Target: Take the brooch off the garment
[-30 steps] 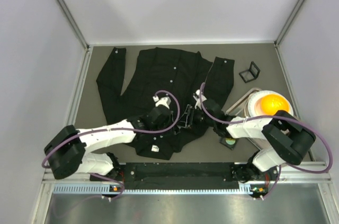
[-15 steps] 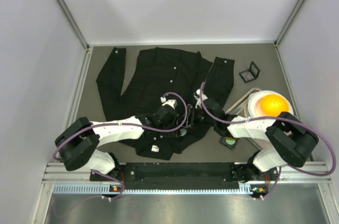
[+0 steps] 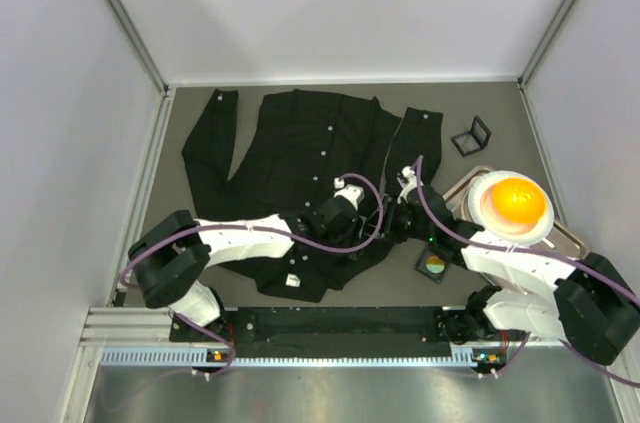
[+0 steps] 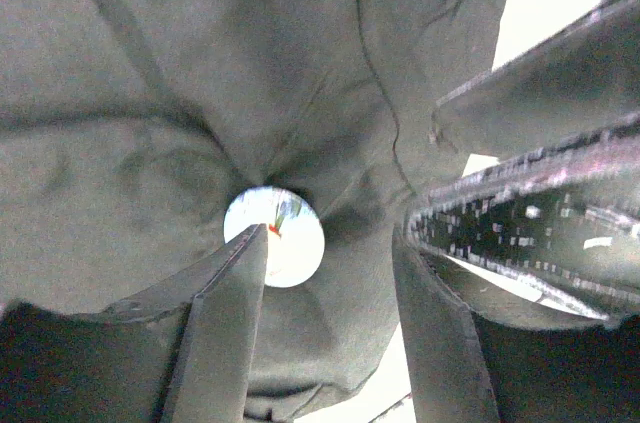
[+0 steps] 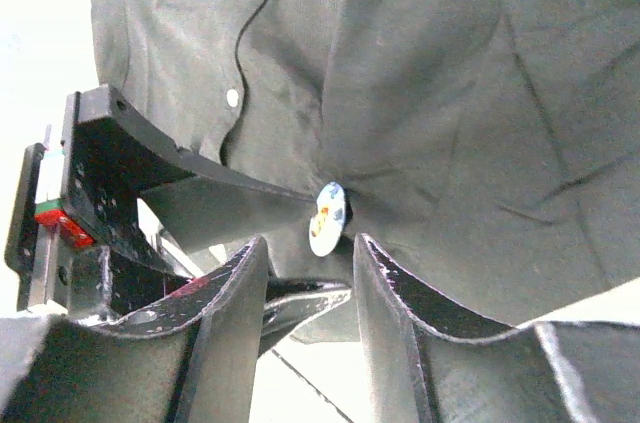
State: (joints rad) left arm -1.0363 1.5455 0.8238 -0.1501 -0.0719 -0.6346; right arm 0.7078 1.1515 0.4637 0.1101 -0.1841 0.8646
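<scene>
Jaws open on left gripper (image 4: 328, 233) and right gripper (image 5: 308, 239), both at brooch (image 5: 328, 218); garment (image 3: 290, 143) soft, puckering; likely best hold: brooch's stiff rim.

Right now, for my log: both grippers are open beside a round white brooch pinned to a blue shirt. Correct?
Not blue: the shirt is black, as the top external view shows. The rest holds: the left gripper and right gripper are open beside the round white brooch.
</scene>
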